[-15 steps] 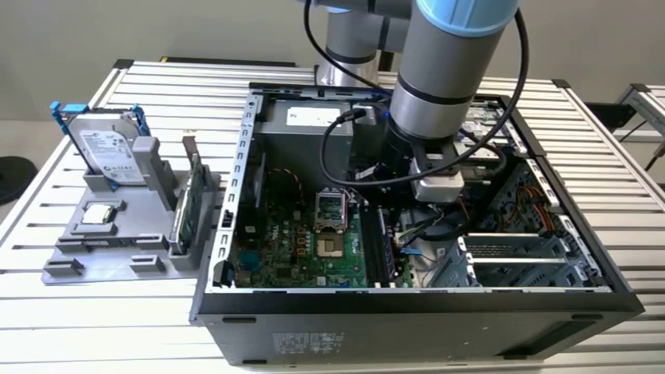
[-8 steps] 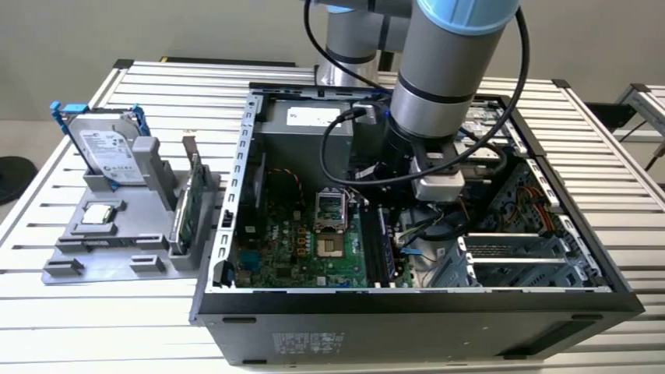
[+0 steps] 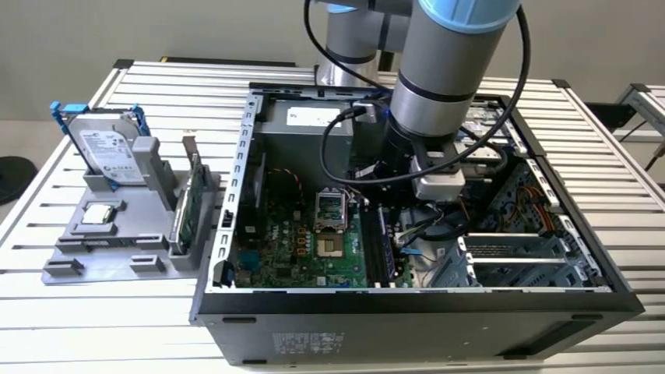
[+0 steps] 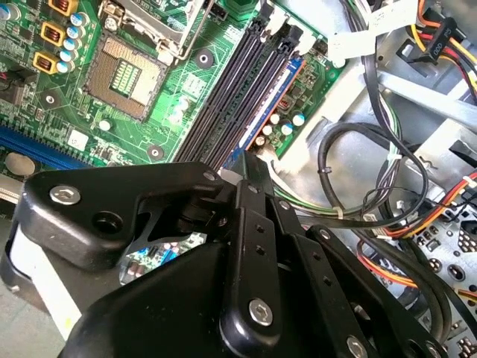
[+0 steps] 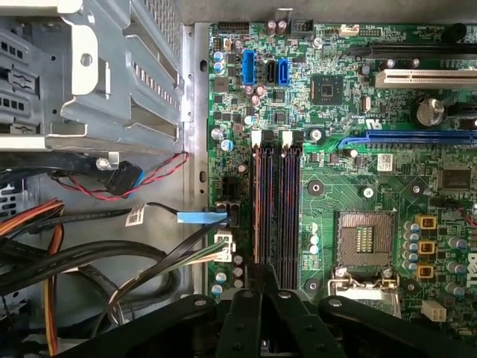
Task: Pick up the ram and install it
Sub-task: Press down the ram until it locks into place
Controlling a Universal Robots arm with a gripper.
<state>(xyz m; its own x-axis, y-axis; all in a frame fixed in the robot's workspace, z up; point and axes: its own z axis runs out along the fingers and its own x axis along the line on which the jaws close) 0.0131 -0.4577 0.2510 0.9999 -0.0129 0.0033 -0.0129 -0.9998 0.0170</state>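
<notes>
fingers: drawn together, the two tips meeting in a point in both wrist views; can't tell whether anything thin is clamped between them
gripper: tip at the near end of the memory slots, on the outer pair's line; touching or just above, can't tell
ram: can't pick it out with certainty, either between the tips or in the slots; a dark board seen edge-on would merge with the black slots
slots: four long black rails side by side, white latches at the far end; the near end is covered by the gripper body in both wrist views
CPU socket: just beside the slots, uncovered, on the side away from the cabling
motherboard: green, carries the slots; its near edge is cut off by the black gripper links
cables: orange, black and red bundle on the other side of the slots from the socket, one with a blue tag ending close to the slots
drive cage: grey metal, beyond the cables from the slots
arm: reaches down into the open case over the slots; its wrist blocks the tip in the exterior view
fixture: grey tray outside the case, well apart from the slots, on the exterior view's left; holds a silver hard drive with blue rails and a green card standing on edge
table: slatted metal, under the case and the fixture
</notes>
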